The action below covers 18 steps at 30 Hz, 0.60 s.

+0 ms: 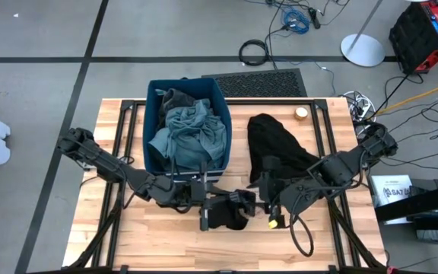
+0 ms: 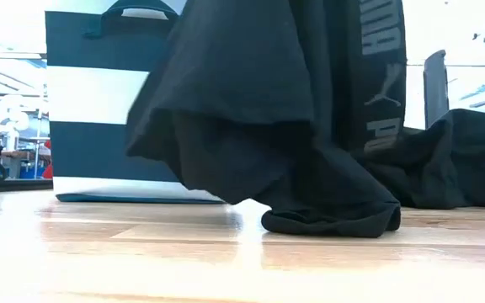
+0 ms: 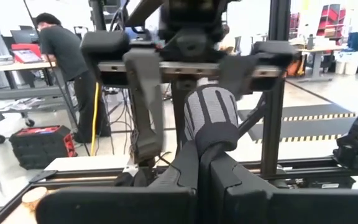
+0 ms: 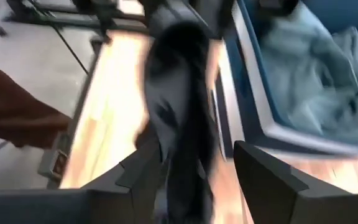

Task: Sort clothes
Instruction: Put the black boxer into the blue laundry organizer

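Risk, judged from how things lie: the black garment (image 1: pixel 226 213) is at a handover between the two hands in front of the navy bin (image 1: pixel 151 114); the left hand (image 1: pixel 201 199) is clamped shut on its fabric, seen in the left wrist view as a bunched striped-looking fold (image 3: pixel 210 115) pinched between the fingers; the right hand (image 4: pixel 194 180) has its fingers parted with dark cloth (image 4: pixel 179 112) hanging between them, so it appears to have no firm hold; whether any fabric still snags on a finger I cannot tell.

Possible failures: a snagged fold could be dragged as the right arm moves; the single pinch on the left may take only a small layer, and the weight of the cloth could pull it free; the low hem (image 2: pixel 331 220) rests on the desk (image 2: pixel 141 261) and could trail under an arm; a lift toward the bin might catch its rim.

Look of the things: the held garment is black, soft, deeply folded, with pale lettering down one strip (image 2: pixel 381 67); a second black garment (image 1: pixel 276 144) lies spread on the desk to the right of the bin; grey-green clothes (image 1: pixel 188 133) fill the bin, heaped to near its rim.
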Tool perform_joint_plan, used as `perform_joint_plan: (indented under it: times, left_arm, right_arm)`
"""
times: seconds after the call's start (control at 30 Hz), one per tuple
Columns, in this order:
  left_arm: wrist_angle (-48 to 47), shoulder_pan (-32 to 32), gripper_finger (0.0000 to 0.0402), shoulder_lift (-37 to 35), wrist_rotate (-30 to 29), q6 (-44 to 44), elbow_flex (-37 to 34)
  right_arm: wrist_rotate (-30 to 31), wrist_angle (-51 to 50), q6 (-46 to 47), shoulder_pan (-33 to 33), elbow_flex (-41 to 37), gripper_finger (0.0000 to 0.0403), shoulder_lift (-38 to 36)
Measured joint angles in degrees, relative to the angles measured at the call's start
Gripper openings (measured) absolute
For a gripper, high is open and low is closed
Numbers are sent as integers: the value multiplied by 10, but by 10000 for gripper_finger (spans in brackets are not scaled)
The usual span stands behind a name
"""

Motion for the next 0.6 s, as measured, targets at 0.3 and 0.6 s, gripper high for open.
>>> perform_joint_plan:
  times: [0.3,0.6]
  left_arm:
    - [-1,-23,3,0,0,0,0]
    - [-2,-52,5,0,-2,0,0]
  right_arm:
    - [110,-166,168,60,-49,188,-3]
    - [199,-93,316,171,-232,188,-4]
